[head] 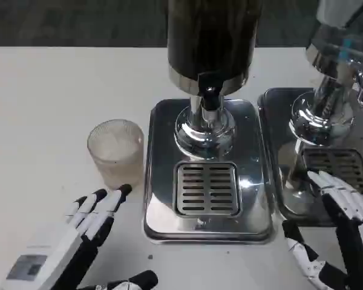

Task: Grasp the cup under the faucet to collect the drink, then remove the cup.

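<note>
Beside the drip tray's (160,181) left edge, the left hand's (88,226) fingers (112,199) were spread and empty, tips just short of the cup (115,151). They should wrap its wall low and evenly before carrying it under the faucet (210,96). The right hand (333,235) lay released.

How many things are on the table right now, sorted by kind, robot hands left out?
Cups: 1, the clear ribbed cup, standing on the table left of the drip tray.
Drink dispensers: 2, the centre dispenser and the right dispenser.
Drip trays with grilles: 2, the centre tray and the right tray.
Total: 5.
</note>
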You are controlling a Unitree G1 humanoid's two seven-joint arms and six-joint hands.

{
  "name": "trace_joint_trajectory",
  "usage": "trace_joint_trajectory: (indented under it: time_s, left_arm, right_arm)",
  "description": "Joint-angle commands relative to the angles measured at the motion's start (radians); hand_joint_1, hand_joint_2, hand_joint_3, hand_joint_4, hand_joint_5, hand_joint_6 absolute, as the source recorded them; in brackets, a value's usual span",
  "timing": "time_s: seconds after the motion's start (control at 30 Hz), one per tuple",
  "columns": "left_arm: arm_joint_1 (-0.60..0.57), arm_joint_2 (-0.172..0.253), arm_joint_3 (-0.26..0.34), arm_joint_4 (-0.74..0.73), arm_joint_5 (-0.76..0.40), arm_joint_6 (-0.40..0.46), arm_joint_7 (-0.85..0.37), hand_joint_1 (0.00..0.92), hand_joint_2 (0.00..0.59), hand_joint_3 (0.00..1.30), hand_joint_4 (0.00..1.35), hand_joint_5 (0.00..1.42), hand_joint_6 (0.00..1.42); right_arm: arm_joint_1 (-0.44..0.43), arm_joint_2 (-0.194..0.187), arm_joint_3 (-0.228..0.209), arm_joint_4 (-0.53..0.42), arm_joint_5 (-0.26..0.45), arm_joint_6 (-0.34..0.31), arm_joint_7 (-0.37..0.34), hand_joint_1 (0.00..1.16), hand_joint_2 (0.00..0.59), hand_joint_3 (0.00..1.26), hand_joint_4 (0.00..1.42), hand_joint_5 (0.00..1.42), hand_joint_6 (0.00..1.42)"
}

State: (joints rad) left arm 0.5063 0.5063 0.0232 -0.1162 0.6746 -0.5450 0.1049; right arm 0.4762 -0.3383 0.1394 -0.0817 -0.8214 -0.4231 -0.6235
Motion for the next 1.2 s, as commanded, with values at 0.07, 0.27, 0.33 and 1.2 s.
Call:
trace_joint_trajectory:
  time_s: [0.07,0.27,0.33,1.2]
  left_arm:
    - [0.005,0.003,-0.002,0.002,-0.006,0.008,0.003,0.000,0.114,0.00,0.00,0.00,0.00]
    - [0.005,0.005,-0.004,0.005,-0.012,0.007,-0.004,0.000,0.114,0.00,0.00,0.00,0.00]
    - [0.005,0.005,-0.004,0.005,-0.014,0.008,-0.004,0.000,0.114,0.00,0.00,0.00,0.00]
    - [-0.100,-0.002,0.077,0.158,-0.149,-0.179,0.127,0.000,0.076,0.00,0.00,0.00,0.00]
  right_arm:
    - [-0.003,0.006,-0.007,0.009,0.015,-0.008,-0.008,0.44,0.420,0.25,0.21,0.23,0.30]
    - [0.003,0.013,-0.008,0.009,0.016,-0.010,-0.009,0.44,0.420,0.26,0.21,0.24,0.30]
    - [0.003,0.013,-0.009,0.008,0.018,-0.011,-0.008,0.44,0.420,0.27,0.21,0.24,0.30]
    - [-0.017,0.060,0.000,0.027,0.026,-0.008,-0.013,0.44,0.420,0.26,0.26,0.24,0.32]
